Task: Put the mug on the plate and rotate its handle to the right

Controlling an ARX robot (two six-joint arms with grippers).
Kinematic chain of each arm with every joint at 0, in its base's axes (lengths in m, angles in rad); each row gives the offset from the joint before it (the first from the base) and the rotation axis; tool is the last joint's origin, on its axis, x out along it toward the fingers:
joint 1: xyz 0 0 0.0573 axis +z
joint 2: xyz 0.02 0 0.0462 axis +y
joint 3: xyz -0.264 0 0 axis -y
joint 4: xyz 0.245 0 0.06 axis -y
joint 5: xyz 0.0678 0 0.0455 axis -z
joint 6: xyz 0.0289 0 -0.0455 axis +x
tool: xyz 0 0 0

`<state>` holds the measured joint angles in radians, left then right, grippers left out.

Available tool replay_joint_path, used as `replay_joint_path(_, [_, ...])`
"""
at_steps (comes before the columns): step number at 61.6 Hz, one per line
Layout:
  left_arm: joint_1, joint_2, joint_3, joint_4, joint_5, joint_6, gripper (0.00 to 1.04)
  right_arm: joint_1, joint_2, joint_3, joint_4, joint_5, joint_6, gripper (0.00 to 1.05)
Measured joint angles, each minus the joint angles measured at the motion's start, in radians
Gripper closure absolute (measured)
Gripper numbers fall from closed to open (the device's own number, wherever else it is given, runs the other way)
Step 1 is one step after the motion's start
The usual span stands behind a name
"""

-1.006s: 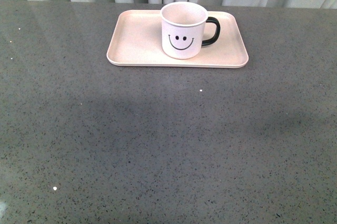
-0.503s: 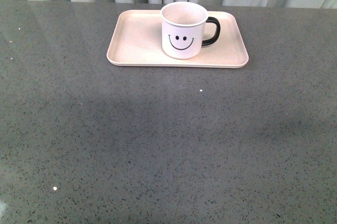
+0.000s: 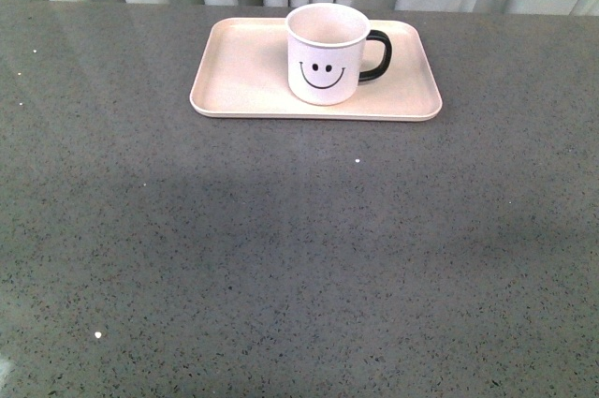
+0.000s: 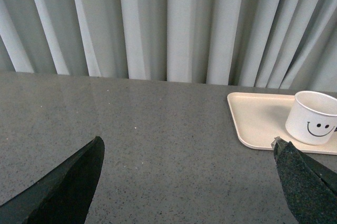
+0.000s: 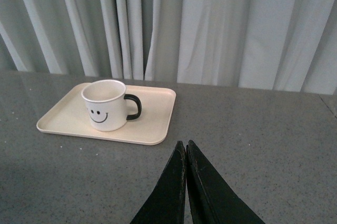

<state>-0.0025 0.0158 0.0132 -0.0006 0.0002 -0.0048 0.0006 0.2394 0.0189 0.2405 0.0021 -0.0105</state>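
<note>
One mug: the white ceramic mug (image 3: pixel 325 53) with a black smiley face stands upright on the plate, its printed face turned toward the robot's front camera.
Mug's place: right of the plate's middle, closer to the near rim than the far one, its base flat on the plate floor.
Handle: the glossy black C-shaped handle (image 3: pixel 377 54) sticks out to the right in the front view, over bare plate.
Plate: the pale pink-beige rectangular plate (image 3: pixel 241 70) (rounded corners, low raised rim) lies flat at the far side of the table, its long side running across the view.
Table: grey speckled tabletop (image 3: pixel 299 257), with a few tiny white flecks on it.
Backdrop: pleated pale grey curtain (image 4: pixel 174 23) hangs right behind the table's far edge.
Left gripper: the left gripper (image 4: pixel 189 179) has its two dark fingers spread wide, nothing between them; the mug and plate sit well off toward one finger.
Right gripper: the right gripper (image 5: pixel 186 153) has its fingers pressed together, tips touching or very nearly so (the seam is too fine to be sure), holding nothing and well apart from the plate.
Front camera: neither arm shows.
</note>
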Motion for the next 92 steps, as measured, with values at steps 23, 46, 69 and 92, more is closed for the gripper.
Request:
replay_joint_path(23, [0.0, 0.0, 0.0, 0.0, 0.0, 0.0, 0.09, 0.0, -0.187, 0.0, -0.219, 0.0, 0.0, 1.03])
replay_joint_path(46, [0.0, 0.0, 0.0, 0.0, 0.0, 0.0, 0.09, 0.0, -0.234, 0.0, -0.238, -0.002, 0.0, 0.81])
replay_joint_path(69, [0.0, 0.0, 0.0, 0.0, 0.0, 0.0, 0.09, 0.0, -0.234, 0.0, -0.239, -0.002, 0.0, 0.2])
replay_joint_path(92, [0.0, 0.0, 0.0, 0.0, 0.0, 0.0, 0.09, 0.0, -0.234, 0.0, -0.239, -0.002, 0.0, 0.09])
